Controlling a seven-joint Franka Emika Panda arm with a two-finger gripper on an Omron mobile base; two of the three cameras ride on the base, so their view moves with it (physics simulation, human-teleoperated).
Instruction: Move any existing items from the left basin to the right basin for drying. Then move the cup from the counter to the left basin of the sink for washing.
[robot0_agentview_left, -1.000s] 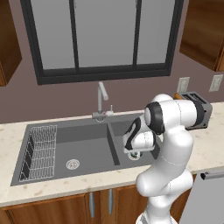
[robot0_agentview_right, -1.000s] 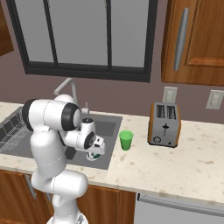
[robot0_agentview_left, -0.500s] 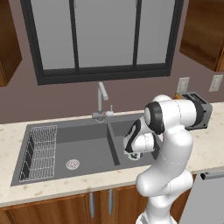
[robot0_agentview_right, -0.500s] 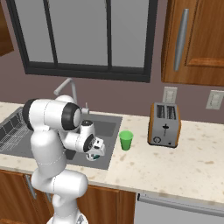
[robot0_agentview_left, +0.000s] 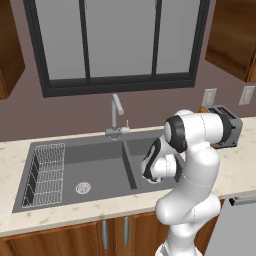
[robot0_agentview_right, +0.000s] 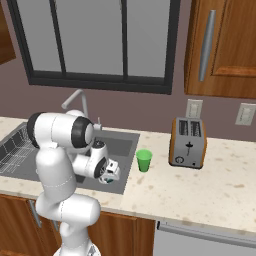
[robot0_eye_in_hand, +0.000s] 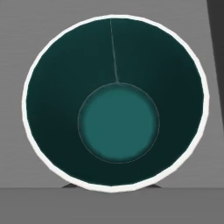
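While mug (robot0_eye_in_hand: 114, 105) hides fingers – green cup (robot0_agentview_right: 144, 160) stands beside toaster (robot0_agentview_right: 187, 143)

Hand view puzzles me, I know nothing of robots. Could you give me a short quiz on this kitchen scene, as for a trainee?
1. Where does the green cup stand? A: on the counter. B: on a shelf. C: on the floor.
2. True or false: the wire dish rack lies in the left basin.
3. Fill in: seen from above in the hand view, the mug is dark ____ inside.

Key: 1 A; 2 true; 3 teal.
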